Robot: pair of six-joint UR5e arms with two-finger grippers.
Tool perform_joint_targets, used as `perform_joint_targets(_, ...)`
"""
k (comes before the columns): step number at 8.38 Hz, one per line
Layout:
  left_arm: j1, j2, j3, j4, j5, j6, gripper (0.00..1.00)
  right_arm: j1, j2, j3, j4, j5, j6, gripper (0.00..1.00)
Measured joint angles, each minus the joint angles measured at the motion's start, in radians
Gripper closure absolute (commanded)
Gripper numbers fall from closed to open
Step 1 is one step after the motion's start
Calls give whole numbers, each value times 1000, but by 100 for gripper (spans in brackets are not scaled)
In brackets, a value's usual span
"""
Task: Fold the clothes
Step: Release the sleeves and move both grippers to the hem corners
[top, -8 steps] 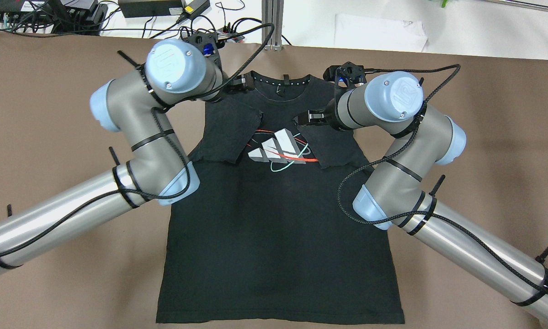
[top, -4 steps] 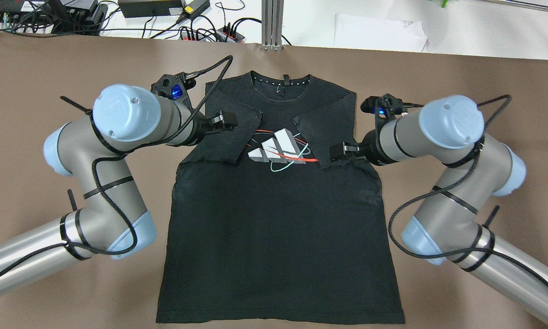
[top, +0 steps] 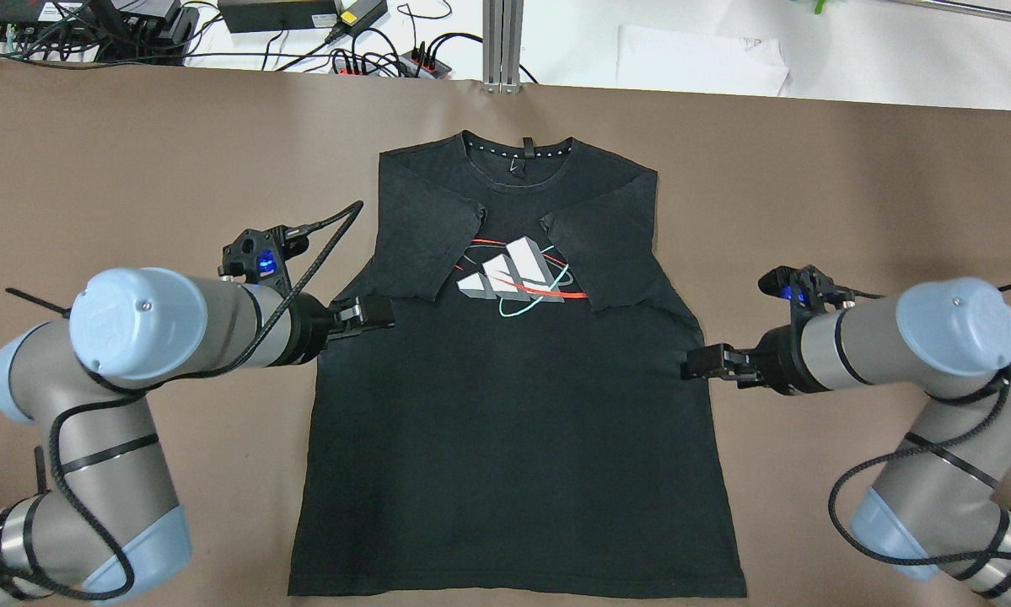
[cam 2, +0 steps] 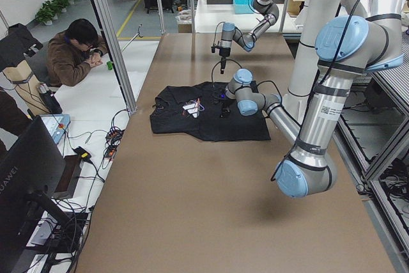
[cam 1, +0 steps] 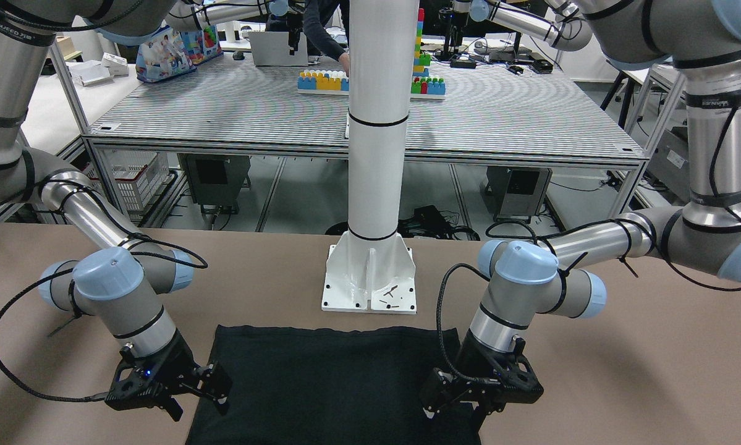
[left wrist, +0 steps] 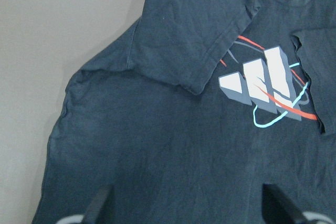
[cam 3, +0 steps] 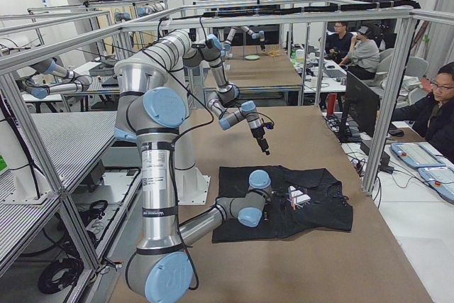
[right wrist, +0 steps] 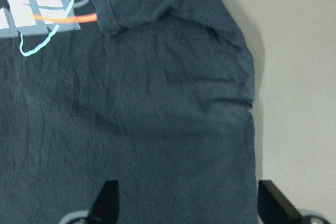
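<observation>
The clothes, a black T-shirt [top: 513,421], lies flat on the brown table with its collar at the far end. Both sleeves are folded inward beside the white three-stripe logo [top: 513,274]. My left gripper [top: 379,310] is over the shirt's left side edge, just below the folded sleeve. My right gripper [top: 695,364] is at the right side edge, a little nearer the hem. In each wrist view the fingertips [left wrist: 100,205] [right wrist: 273,200] stand wide apart with only flat fabric [left wrist: 157,145] [right wrist: 157,129] below. Both grippers are open and hold nothing.
A white pillar base [cam 1: 370,281] is bolted to the table just behind the hem. Cables and power strips [top: 387,59] and a white sheet [top: 699,59] lie beyond the table's far edge. A seated person [cam 2: 77,52] is off the far side.
Both arms have drawn back from the collar and shoulders, outward and toward the hem, to the shirt's side edges. The shirt and its folded sleeves have not moved.
</observation>
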Motion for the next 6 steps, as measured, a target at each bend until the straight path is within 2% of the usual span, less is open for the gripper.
perform_joint_targets(3,100,153,-148,-23,65,-22,0,-96,-178,-8,272,-2,137,6)
perform_joint_targets(6,156,196,-186,-23,133,-36,0,-194,-261,-12,359,-11,189,6)
